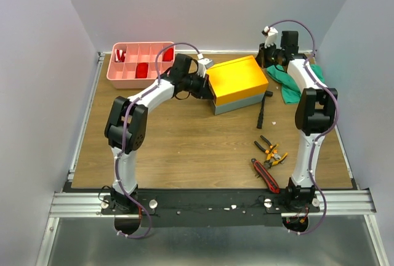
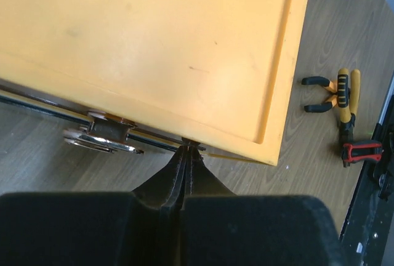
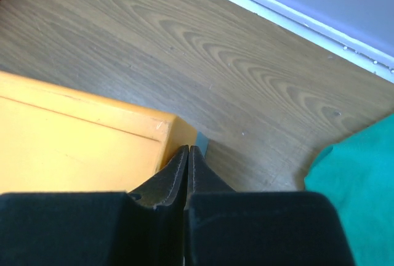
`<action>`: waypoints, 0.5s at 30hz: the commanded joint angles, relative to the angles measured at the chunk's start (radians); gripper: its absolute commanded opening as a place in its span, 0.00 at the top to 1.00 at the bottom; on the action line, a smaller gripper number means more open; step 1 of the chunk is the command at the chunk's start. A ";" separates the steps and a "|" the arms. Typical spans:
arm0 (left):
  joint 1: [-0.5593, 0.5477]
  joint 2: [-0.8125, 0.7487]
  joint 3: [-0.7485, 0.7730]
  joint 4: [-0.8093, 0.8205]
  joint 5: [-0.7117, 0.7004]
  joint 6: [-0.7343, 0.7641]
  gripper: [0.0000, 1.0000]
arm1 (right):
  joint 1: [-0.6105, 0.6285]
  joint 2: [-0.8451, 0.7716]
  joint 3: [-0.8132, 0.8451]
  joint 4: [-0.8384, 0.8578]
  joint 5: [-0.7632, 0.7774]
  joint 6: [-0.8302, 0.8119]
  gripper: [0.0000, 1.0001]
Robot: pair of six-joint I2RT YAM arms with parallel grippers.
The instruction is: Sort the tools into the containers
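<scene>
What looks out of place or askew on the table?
The toolbox sits turned at an angle to the edges of the table, its yellow lid shut. A green cloth lies crumpled near the far right corner.

The left arm [image 1: 126, 124] and the right arm [image 1: 315, 111] each had smooth white tube-like links joined by bulky black joint housings. A thin purple cable [image 1: 178, 44] looped loosely off the left arm, and a second purple cable [image 1: 289, 21] arched off the right. Seen from the wrists, the left claw [image 2: 188, 148] and the right claw [image 3: 188, 150] were matte black, with wide blocky bodies and fingers tapering to thin wedges.
</scene>
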 commanded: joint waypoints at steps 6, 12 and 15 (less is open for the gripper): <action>0.013 -0.086 0.080 -0.254 -0.036 0.098 0.48 | 0.033 -0.081 -0.045 0.055 0.288 -0.023 0.43; 0.068 -0.236 -0.116 -0.264 -0.087 0.204 0.40 | 0.011 -0.199 -0.125 0.076 0.397 -0.049 0.24; 0.079 -0.239 -0.156 -0.185 -0.092 0.211 0.39 | 0.011 -0.246 -0.159 0.070 0.373 -0.052 0.23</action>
